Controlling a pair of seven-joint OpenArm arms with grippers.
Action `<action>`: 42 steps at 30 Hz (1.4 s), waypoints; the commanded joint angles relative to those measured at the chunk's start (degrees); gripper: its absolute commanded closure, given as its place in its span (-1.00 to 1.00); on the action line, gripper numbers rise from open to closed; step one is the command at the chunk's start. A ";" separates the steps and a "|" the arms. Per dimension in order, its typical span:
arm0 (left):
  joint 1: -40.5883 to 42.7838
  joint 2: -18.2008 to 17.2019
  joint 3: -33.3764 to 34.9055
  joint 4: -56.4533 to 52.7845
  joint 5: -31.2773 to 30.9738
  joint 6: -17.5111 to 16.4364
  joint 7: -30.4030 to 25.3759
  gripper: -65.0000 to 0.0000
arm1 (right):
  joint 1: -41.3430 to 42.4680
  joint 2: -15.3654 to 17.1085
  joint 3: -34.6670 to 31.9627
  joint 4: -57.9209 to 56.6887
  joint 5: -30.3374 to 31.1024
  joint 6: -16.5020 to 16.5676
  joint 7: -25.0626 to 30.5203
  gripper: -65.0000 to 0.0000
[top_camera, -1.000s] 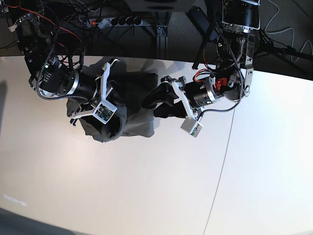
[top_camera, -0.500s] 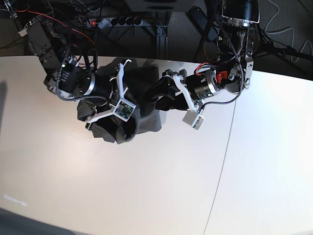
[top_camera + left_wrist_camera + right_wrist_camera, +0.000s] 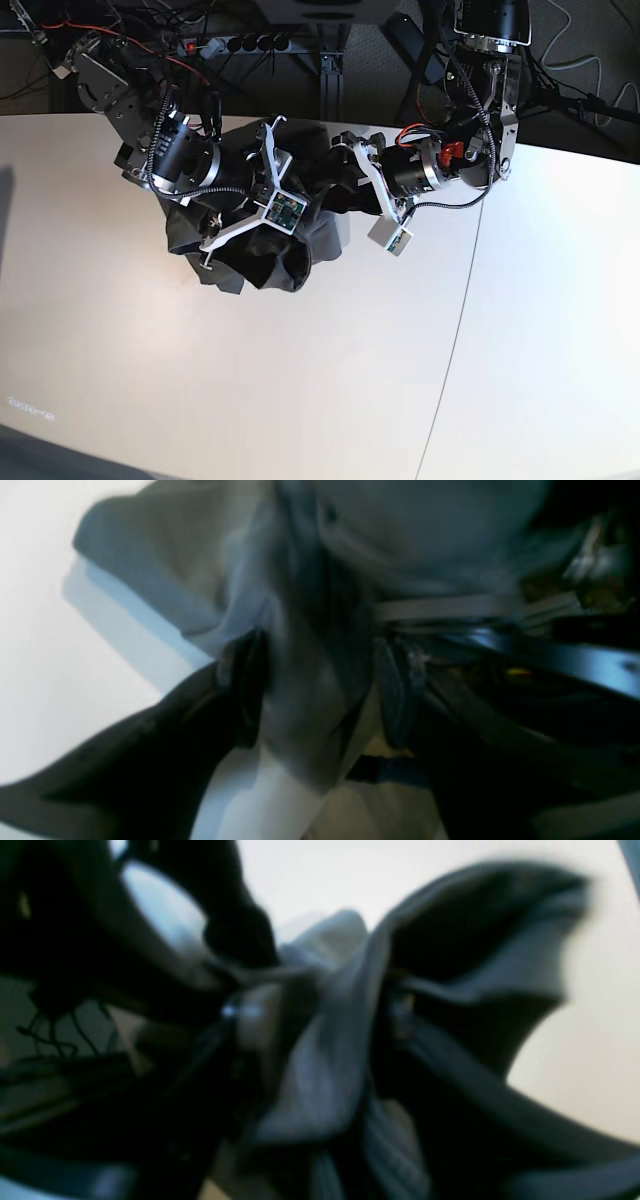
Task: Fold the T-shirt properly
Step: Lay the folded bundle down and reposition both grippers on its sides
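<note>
The dark olive-grey T-shirt hangs bunched from my grippers above the white table, near its far edge, between my two arms. In the left wrist view a fold of the T-shirt hangs between the fingers of my left gripper, whose jaws stand wide apart. The right wrist view is blurred. There my right gripper also shows its jaws apart, with T-shirt cloth draped between them. In the base view both grippers' fingertips are buried in the cloth, close together.
A seam runs down the table on the right. Behind the table's far edge lie a power strip, cables and a dark stand. One wrist camera bracket hangs just over the cloth, the other over the bare table beside it.
My right arm has swung toward the left arm, carrying the T-shirt along through the air. Its jaws, shut before, now stand apart. The left gripper has stayed as wide as before.
</note>
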 commanded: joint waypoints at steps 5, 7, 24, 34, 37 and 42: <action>-1.01 0.48 0.04 1.18 -3.32 -0.85 -3.23 -0.15 | 0.24 -0.98 -0.11 1.46 4.87 1.53 1.31 0.01; -1.03 0.48 0.04 1.18 -3.13 -0.83 -3.26 -0.15 | 0.22 -1.18 -0.11 2.29 4.92 1.55 1.31 0.01; -1.31 -2.86 -9.88 2.67 -3.39 -0.83 -3.21 -0.15 | 0.22 -1.73 16.57 6.21 5.68 1.53 2.86 1.00; -0.61 -3.32 -9.57 8.04 -17.00 -1.98 6.49 1.00 | 9.09 -4.44 22.84 -11.76 7.52 1.38 10.62 1.00; 0.52 -3.30 -1.16 10.82 -17.40 -1.98 8.83 1.00 | 14.91 -7.58 22.84 -21.88 9.64 1.36 10.78 1.00; 1.97 -2.71 12.72 14.53 -9.75 -1.98 8.00 1.00 | 23.28 -13.29 22.82 -36.48 10.01 1.79 10.29 1.00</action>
